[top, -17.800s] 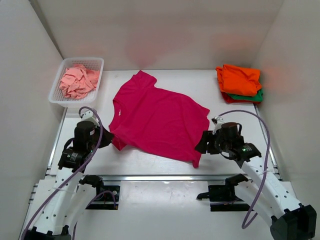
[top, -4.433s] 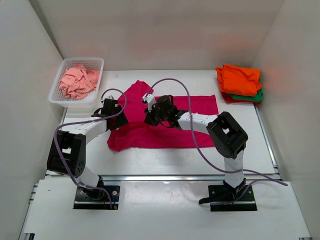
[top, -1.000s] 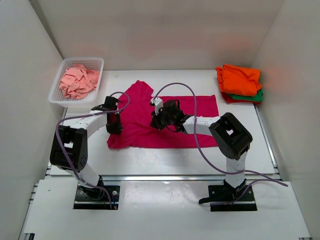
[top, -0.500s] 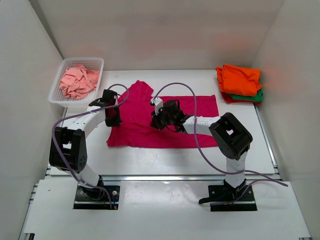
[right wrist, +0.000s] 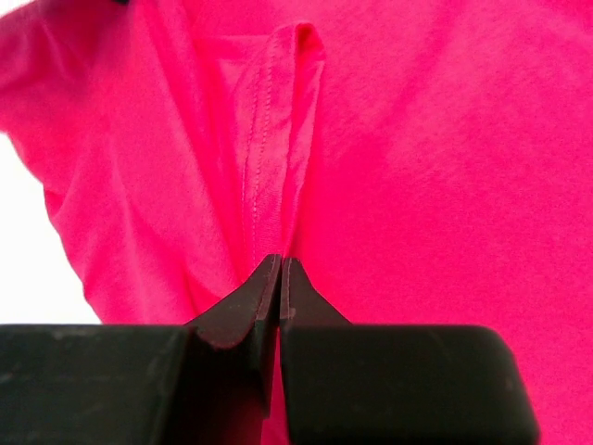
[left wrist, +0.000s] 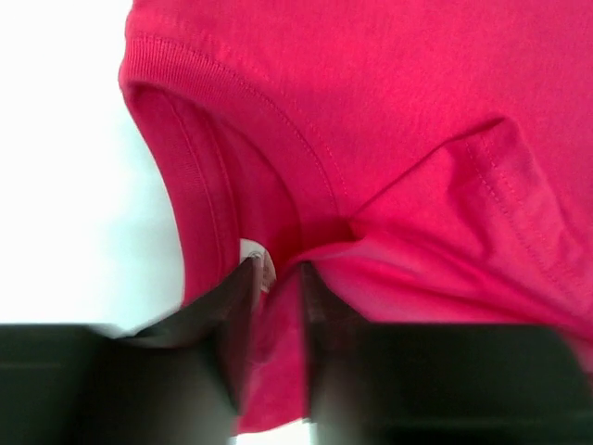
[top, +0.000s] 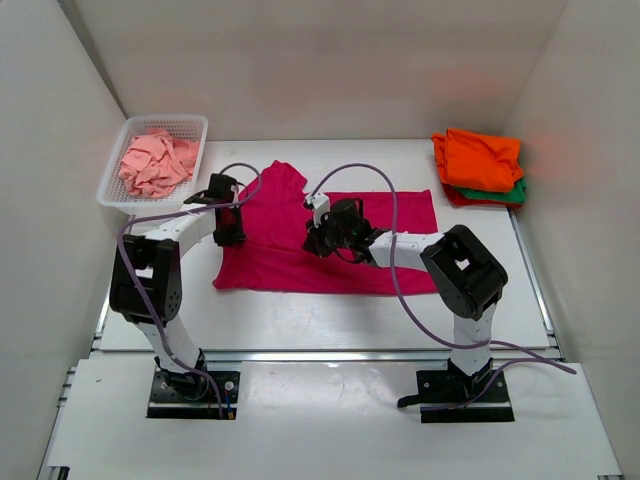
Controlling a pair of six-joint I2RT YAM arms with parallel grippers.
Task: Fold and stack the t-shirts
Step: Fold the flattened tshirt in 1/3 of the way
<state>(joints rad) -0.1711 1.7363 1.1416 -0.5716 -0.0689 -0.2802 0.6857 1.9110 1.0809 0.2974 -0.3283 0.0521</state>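
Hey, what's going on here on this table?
Two robot arms are partway through folding the magenta-pink t-shirt, which lies mid-table. The left hand is partly open over cloth by the collar, and the right hand is shut on a fold near the shirt's middle. The orange t-shirt tops a folded stack at the far right, over the green t-shirt and red t-shirt. The salmon-pink t-shirt sits crumpled in the white basket at the far left.

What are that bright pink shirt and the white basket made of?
Magenta shirt: apparently soft, matte knit cloth, perhaps cotton; ribbed collar, stitched hems, limp wrinkles. Basket: likely rigid white plastic, judging by its open mesh walls.
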